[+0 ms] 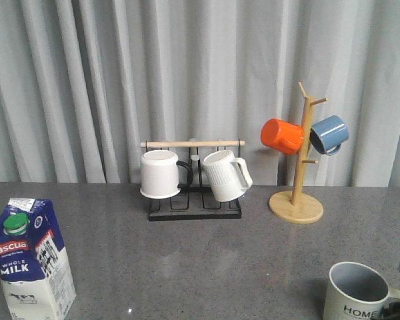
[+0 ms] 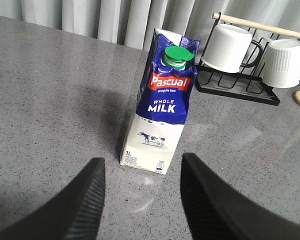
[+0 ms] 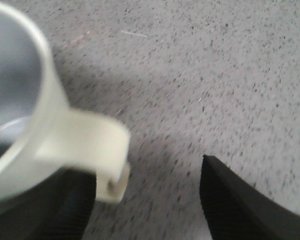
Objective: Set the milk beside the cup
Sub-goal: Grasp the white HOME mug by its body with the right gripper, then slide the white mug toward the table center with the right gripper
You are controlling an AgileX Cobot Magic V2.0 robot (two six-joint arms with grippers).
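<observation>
The milk (image 1: 32,257) stands upright at the table's front left; it is a blue and white carton with a green cap. In the left wrist view the milk (image 2: 162,107) stands just beyond my left gripper (image 2: 141,165), which is open and empty, with its fingers apart on either side of the carton's base. The cup (image 1: 360,293), cream-white with "HOME" lettering, stands at the front right. My right gripper (image 3: 147,172) is open right beside the cup (image 3: 20,100). The cup's handle (image 3: 85,145) lies over one finger. Only a dark bit of the right gripper (image 1: 395,311) shows in the front view.
A black wire rack (image 1: 195,212) at the back middle holds a plain white mug with a black handle (image 1: 160,175) and a white ribbed mug (image 1: 225,175). A wooden mug tree (image 1: 297,200) at the back right carries an orange mug (image 1: 282,136) and a blue mug (image 1: 330,134).
</observation>
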